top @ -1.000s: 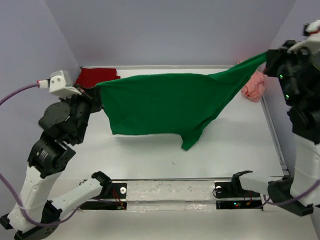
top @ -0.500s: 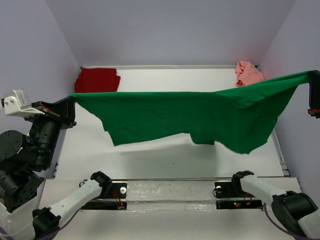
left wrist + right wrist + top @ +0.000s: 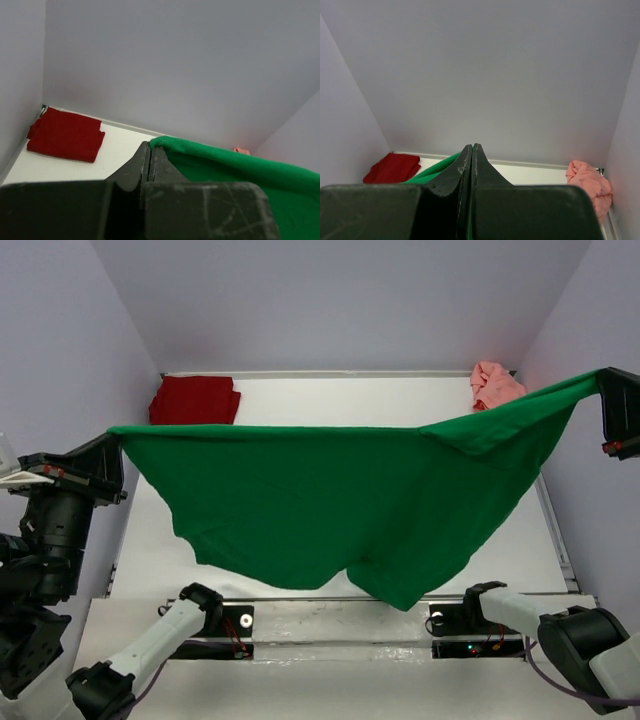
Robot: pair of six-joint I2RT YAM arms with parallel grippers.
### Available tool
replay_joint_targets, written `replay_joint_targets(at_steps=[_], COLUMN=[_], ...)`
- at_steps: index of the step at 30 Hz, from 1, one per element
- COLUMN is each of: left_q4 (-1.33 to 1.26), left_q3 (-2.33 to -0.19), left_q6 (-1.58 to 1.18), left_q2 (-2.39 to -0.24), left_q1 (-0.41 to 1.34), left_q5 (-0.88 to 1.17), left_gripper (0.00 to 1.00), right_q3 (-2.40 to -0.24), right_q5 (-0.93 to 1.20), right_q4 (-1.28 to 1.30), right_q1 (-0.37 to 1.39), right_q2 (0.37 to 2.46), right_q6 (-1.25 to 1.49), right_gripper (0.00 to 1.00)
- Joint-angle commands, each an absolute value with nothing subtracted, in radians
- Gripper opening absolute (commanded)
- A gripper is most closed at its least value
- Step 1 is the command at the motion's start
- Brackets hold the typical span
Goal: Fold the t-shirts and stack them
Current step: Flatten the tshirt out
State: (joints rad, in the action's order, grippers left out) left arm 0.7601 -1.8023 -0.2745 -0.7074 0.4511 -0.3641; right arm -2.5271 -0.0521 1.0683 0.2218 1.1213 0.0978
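Now my left gripper (image 3: 115,438) is clamped tight on one end of the green t-shirt (image 3: 330,500), and my right gripper (image 3: 603,382) is pinched shut on the opposite end. The cloth hangs stretched in the air above the table (image 3: 350,395), its lower edge sagging over the table's near side. The dark red t-shirt (image 3: 194,400) lies folded in the table's far-left corner; the salmon pink t-shirt (image 3: 494,386) sits crumpled in its far-right corner.

pink t-shirt (image 3: 492,383) partly hidden, seemingly behind green t-shirt (image 3: 330,500)
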Motion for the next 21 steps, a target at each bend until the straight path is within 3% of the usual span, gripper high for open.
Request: replay_joint_targets(at_steps=[1, 9, 17, 21], left_q4=[0.704, 0.635, 0.594, 0.578], left_q3=[-1.806, -1.718, -1.77, -1.825], left_q6=[-0.235, -0.222, -0.153, -0.161], left_q2=[-0.762, -0.83, -0.954, -0.933], left_q1=[0.434, 0.434, 0.436, 0.436], left_q5=[-0.328, -0.328, -0.4, -0.316], left_gripper=[0.0, 0.0, 0.0, 0.0], right_q3=[-2.546, -2.378, -2.596, -2.582], right_q5=[-0.075, -0.08, -0.129, -0.084], right_q4=[1.028, 0.977, 1.014, 0.987], right_q1=[0.212, 0.212, 0.212, 0.212], right_q2=[1.154, 1.192, 1.406, 1.349], right_q6=[0.077, 0.072, 0.032, 0.049], right_gripper=[0.0, 0.0, 0.0, 0.0])
